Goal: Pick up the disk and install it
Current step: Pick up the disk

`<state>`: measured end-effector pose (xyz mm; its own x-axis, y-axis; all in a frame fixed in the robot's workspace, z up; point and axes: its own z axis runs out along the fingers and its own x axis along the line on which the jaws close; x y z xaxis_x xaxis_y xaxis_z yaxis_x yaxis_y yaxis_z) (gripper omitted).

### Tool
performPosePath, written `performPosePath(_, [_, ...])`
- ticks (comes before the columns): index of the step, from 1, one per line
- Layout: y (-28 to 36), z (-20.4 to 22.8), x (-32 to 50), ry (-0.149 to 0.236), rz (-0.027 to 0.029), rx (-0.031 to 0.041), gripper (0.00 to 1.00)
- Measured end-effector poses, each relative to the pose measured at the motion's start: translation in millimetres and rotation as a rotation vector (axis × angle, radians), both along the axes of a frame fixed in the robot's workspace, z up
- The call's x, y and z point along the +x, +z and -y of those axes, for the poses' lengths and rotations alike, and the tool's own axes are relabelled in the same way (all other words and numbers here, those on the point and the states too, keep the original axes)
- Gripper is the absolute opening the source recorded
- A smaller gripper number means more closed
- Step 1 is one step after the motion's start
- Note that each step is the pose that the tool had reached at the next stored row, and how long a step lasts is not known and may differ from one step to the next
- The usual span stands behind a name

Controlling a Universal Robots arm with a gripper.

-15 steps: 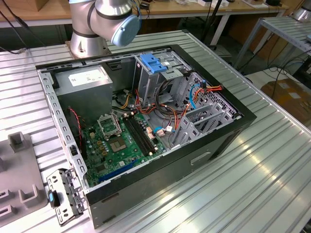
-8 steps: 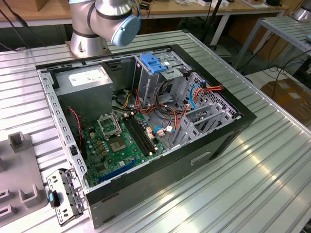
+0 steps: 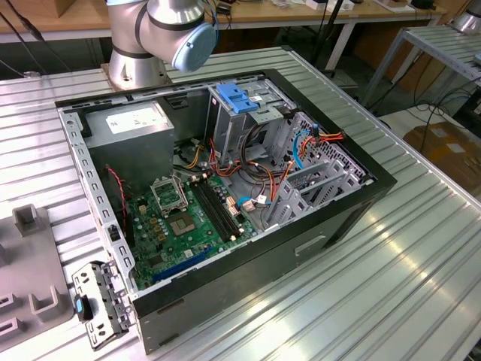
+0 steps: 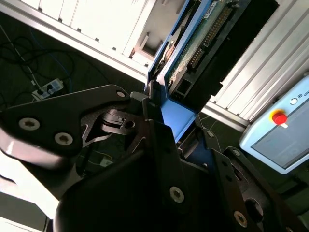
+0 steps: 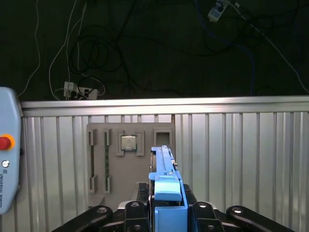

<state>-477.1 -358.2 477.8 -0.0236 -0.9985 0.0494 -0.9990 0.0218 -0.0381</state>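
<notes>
Pendant casing (image 5: 6, 159), pale blue with a red button, shows near the ridged table (image 5: 241, 159) in the first wrist view. On the table lies a grey fixture tray (image 5: 130, 169) bearing a small square chip (image 5: 128, 143). Black jaws clench the disk (image 5: 166, 188) edge-on by its blue carrier, in front of that tray. In the exterior view an open computer case (image 3: 225, 188) rests on the table.
</notes>
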Motion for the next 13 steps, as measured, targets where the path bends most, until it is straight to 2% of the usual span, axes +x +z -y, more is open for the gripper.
performPosePath(6, [8.5, 0.0, 0.0, 0.001, -0.0002, -0.0001, 0.37])
performPosePath(13, [8.5, 0.0, 0.0, 0.002, 0.0000, 0.0000, 0.37])
